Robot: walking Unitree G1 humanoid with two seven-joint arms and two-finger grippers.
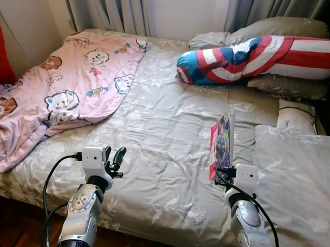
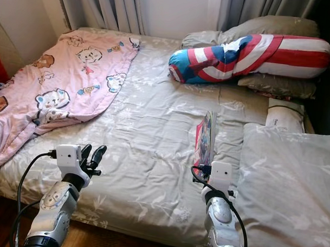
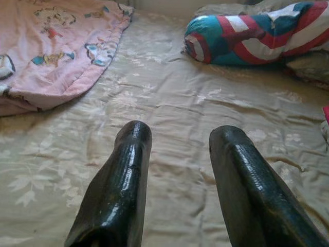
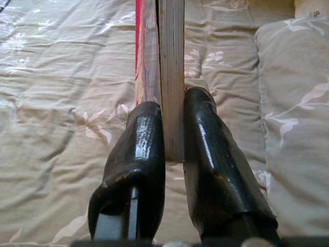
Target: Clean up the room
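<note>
Your right claw (image 4: 174, 154): black fingers (image 4: 138, 154) pinched on the near edge of a thin book w/ red spine and bright illustrated cover (image 1: 222, 144), page block clamped between the pads, book standing on edge, cover facing the robot's left. Book sits just above the beige floral-print bed sheet (image 1: 159, 134), right of centre, close beside the folded beige duvet (image 1: 293, 177) at the bed's near right corner; can't tell if its lower edge touches the sheet. Your left claw (image 3: 180, 180): fingers spread apart, nothing between them, over the sheet near the bed's front edge, left of centre. Left arm's black cable (image 1: 52, 176) loops off the wrist. Pink cartoon-bear blanket (image 1: 68, 87): rumpled over the bed's far left, one end trailing toward the left edge. Red, white and blue striped bolster w/ star print (image 1: 254, 59): lying across the head of the bed at right, resting on grey-beige pillows (image 1: 288, 84). Small white pillow (image 1: 295, 118): between those pillows and the duvet. Grey curtains (image 1: 120, 11) behind the bed. Red item (image 1: 0, 55) at far left, partly cut off, kind not clear. Dark wood floor (image 1: 10, 221) below the bed's front edge.
</note>
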